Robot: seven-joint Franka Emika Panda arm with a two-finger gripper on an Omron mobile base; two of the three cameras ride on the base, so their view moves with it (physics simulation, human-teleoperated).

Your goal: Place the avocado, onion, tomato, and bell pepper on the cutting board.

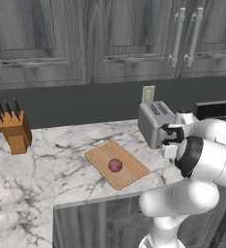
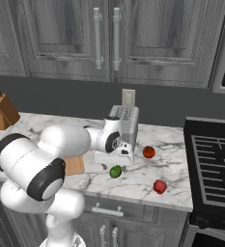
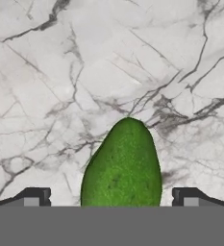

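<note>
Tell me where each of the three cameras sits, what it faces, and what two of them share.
Left base view: behind the arm's left, looking down at the cutting board bearing the onion, knife block and toaster; white arm at lower right.
Right base view: behind the arm's right, looking at the avocado, two red produce balls and stove; arm at lower left.
Hand view: on the hand, looking down at the avocado between open fingers on the marble counter.
Shared: both base views show the toaster, knife block and board.
</note>
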